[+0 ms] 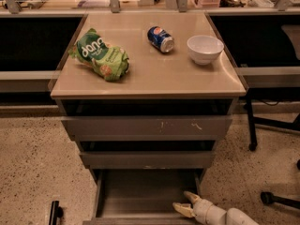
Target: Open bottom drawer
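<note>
The bottom drawer [140,196] is pulled out toward me, its shallow grey box body showing and nothing visible inside. Its front edge [131,218] lies at the bottom of the view. My gripper [184,203] comes in from the lower right and sits at the drawer's right front corner, just inside the front edge. Its two pale fingers [191,197] are spread apart with nothing between them. Above are the mid-width drawer front [145,159] and the widest front with pale scratches [145,127], each slightly out.
On the cabinet top [150,81] lie a green chip bag [99,55], a blue soda can [161,39] and a white bowl [205,48]. Chair legs [276,199] stand on the floor at the right. A black object [54,212] lies at the lower left.
</note>
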Controlling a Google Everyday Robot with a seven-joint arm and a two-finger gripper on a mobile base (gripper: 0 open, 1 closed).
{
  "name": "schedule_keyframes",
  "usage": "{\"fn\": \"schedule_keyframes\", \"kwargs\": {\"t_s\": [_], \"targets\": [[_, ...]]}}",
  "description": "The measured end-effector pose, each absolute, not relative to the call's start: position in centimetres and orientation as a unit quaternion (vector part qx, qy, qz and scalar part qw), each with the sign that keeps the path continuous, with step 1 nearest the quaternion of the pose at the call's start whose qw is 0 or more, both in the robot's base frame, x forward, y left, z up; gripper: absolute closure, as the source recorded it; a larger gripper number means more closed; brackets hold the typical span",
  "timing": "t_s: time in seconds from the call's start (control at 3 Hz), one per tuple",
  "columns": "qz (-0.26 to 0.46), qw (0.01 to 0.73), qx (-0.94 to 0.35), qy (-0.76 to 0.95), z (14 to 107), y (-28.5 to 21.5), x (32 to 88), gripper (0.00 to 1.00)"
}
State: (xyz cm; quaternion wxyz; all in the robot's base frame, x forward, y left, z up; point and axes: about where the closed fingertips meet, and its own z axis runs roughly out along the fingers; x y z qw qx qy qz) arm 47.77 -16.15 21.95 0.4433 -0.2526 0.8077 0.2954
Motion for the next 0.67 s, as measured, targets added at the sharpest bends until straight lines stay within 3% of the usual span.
{"fn": "schedule_keyframes", "kwargs": {"t_s": [0.33, 0.67], "targets": [[0.295, 0.443, -0.253, 0.808, 21.95, -16.14, 47.77, 0.0], [0.295, 0.443, -0.253, 0.808, 21.95, -16.14, 47.77, 0.0]]}}
